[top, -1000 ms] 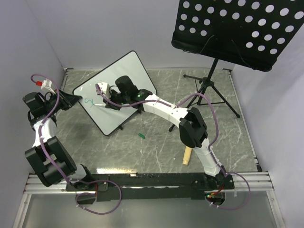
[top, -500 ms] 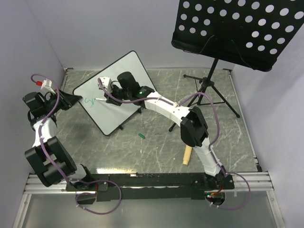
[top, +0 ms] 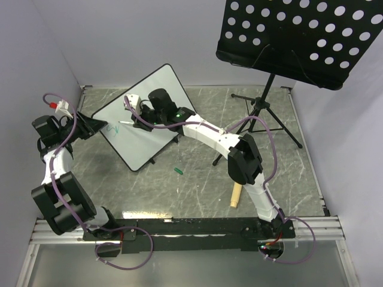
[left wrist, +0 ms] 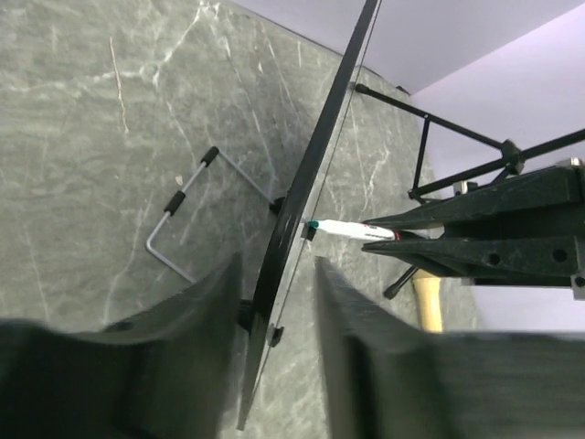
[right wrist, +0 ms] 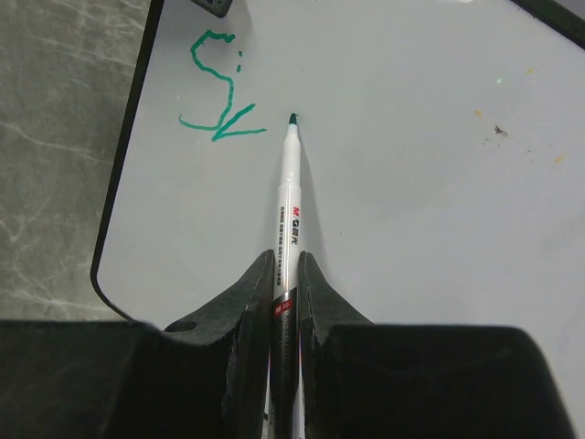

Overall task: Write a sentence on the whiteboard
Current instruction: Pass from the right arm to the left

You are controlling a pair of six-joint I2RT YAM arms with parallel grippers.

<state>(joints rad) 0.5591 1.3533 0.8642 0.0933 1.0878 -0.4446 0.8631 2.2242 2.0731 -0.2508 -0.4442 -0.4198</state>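
Observation:
The whiteboard (top: 149,128) leans tilted at the back left. It shows edge-on in the left wrist view (left wrist: 302,197). Teal-green marks, an "S" and a tick-like stroke (right wrist: 215,91), begin the sentence (top: 111,127) near the board's left corner. My right gripper (top: 136,116) is shut on a white marker (right wrist: 289,210). The marker's teal tip (right wrist: 292,117) is at the board just right of the marks. My left gripper (top: 99,127) is open, with fingers (left wrist: 187,357) on either side of the board's edge and a gap on the right side.
A black perforated music stand (top: 299,42) on a tripod (top: 263,113) stands at the back right. A green marker cap (top: 178,170) and a wooden cylinder (top: 236,194) lie on the grey marble table. The board's wire foot (left wrist: 178,206) shows behind it.
The right gripper has carried the marker up and to the right across the board, and a new teal stroke has appeared beside the "S". The left gripper has edged closer to the board.

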